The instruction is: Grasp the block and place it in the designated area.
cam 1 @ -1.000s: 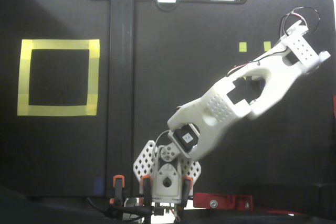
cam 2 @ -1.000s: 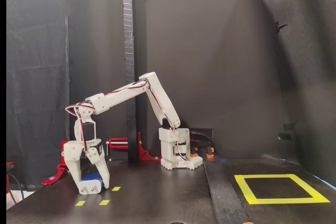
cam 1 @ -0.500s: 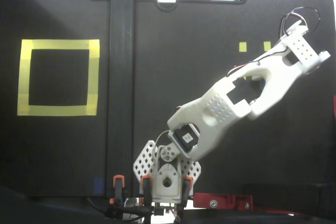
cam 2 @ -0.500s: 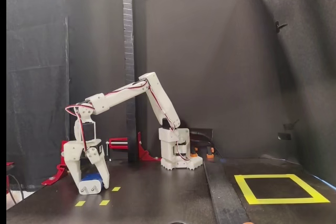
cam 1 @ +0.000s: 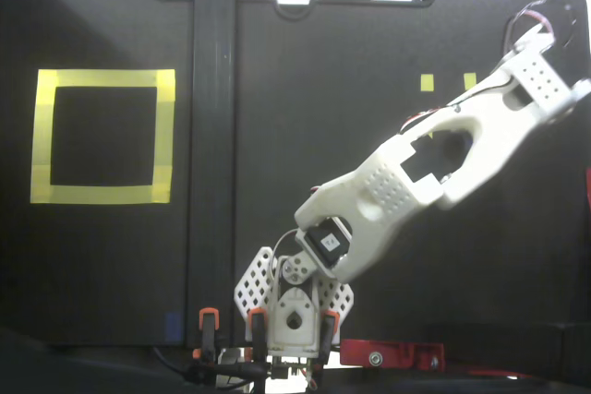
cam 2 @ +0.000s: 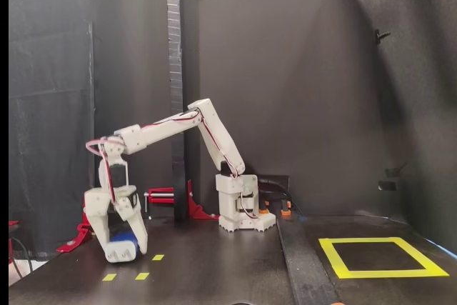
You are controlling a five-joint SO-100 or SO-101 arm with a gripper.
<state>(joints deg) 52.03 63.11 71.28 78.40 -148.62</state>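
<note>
From above, the arm (cam 1: 434,173) hides the block; the yellow square (cam 1: 102,136) lies far left. From the side, the gripper (cam 2: 123,248) squeezes the blue block (cam 2: 124,238), just off the table (cam 2: 214,269). Lift gently, then swing slowly across.

A black worktop (cam 1: 111,265) holds small yellow tape squares (cam 2: 141,276) (three visible in one fixed view). A dark upright post (cam 2: 174,91) stands behind, with red clamps (cam 2: 163,195) near its foot.
</note>
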